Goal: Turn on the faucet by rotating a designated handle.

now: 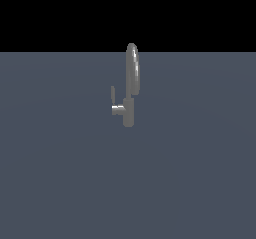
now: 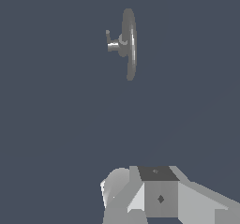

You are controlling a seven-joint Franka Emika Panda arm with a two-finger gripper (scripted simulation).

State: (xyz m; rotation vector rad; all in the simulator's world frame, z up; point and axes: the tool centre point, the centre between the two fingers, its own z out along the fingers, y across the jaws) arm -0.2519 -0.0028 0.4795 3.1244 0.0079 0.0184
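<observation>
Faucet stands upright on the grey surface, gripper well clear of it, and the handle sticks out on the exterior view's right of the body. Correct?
Not quite. The handle sits on the exterior view's left of the faucet body, on a short stub, as the exterior view shows. The rest holds: the faucet stands upright on the grey surface, and the gripper is well clear of it.

The end effector (image 2: 161, 197) is blocky, faceted pale grey, with a darker top panel.
</observation>
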